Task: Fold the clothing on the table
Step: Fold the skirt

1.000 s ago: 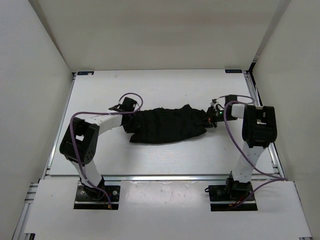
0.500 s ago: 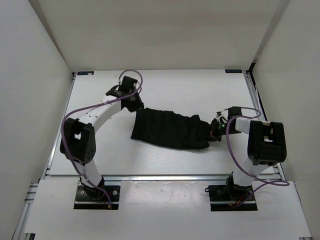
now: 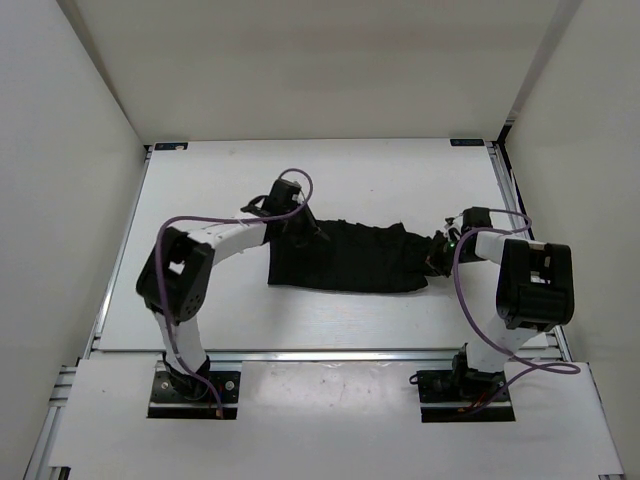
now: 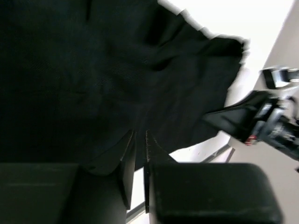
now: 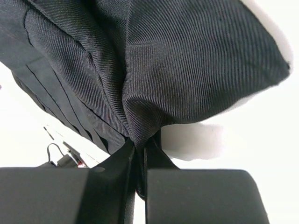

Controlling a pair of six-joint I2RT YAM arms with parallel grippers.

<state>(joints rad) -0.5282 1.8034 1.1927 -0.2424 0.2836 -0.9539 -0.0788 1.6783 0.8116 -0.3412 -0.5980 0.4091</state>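
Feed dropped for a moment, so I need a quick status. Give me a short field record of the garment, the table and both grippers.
clothing: black pleated fabric, lying as a rumpled band stretched left to right between the arms
table: white, garment near its middle
left gripper: above the garment's left-middle part, jaws almost together; whether it has hold of the cloth is unclear
right gripper: shut on a pinch of fabric at the garment's right end
fold: not yet neat

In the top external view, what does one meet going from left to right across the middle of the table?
left arm's elbow → left gripper → the clothing → right gripper → right arm's elbow
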